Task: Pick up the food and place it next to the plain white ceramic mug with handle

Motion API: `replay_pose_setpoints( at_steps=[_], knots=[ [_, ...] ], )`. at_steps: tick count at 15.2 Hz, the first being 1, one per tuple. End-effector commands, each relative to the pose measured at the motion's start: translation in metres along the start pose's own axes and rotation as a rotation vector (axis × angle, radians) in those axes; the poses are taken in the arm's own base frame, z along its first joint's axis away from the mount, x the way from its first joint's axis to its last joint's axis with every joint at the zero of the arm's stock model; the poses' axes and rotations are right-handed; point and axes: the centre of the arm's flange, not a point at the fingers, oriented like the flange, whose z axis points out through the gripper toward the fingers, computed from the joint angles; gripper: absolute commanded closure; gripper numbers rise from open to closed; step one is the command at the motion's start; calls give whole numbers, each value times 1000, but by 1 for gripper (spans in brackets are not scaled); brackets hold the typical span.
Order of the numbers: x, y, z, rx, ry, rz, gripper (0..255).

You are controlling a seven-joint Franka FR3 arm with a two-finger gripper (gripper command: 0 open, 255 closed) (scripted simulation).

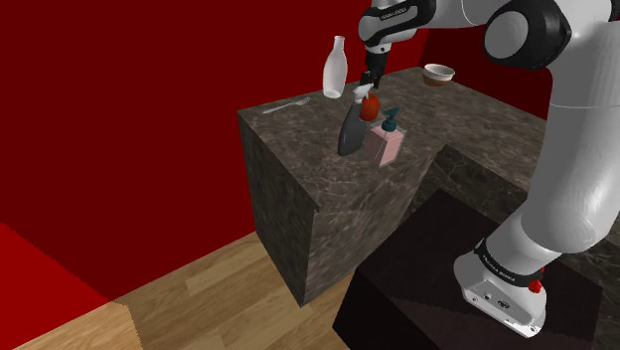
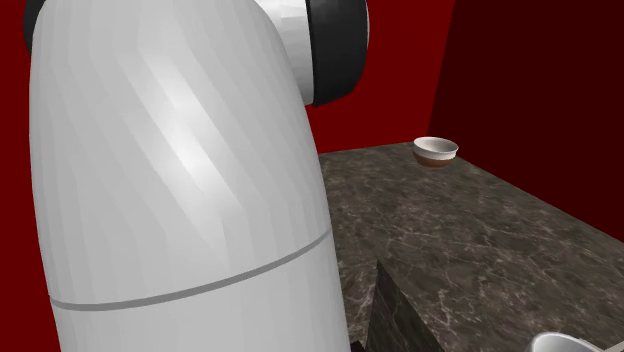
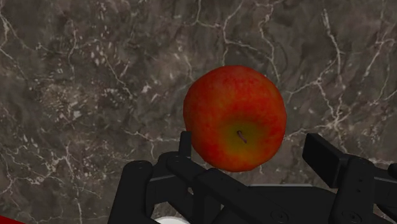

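A red apple (image 3: 235, 118) with a yellow-green patch round its stem lies on the dark marbled counter (image 3: 76, 76). My black gripper (image 3: 251, 143) is open and straddles it: the left finger (image 3: 185, 141) is close against the apple's side, while the right finger (image 3: 321, 151) stands apart from it. From the shoulder view the gripper (image 1: 372, 86) hangs straight down over the apple (image 1: 370, 105), which sits behind a dark spray bottle (image 1: 349, 131). A white rim (image 2: 572, 343) pokes in at the second exterior view's lower right corner; I cannot tell what it is.
A pink soap dispenser (image 1: 386, 144) stands right beside the spray bottle. A white bottle (image 1: 335, 68) and a piece of cutlery (image 1: 283, 105) lie toward the counter's far left. A small bowl (image 1: 438, 73) (image 2: 436, 150) sits at the back. The arm's white link (image 2: 180, 180) blocks much of the second exterior view.
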Motion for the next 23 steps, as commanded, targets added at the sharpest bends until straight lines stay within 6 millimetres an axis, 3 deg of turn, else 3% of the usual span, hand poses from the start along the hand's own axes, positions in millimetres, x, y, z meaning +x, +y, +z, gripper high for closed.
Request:
replay_pose_setpoints(
  at_steps=[1, 2, 11, 23],
  knots=[
    [0, 0, 0, 0, 0, 0, 0],
    [0, 0, 0, 0, 0, 0, 255],
    [0, 0, 0, 0, 0, 0, 255],
    [-2, 5, -63, 0, 0, 0, 255]
  ],
)
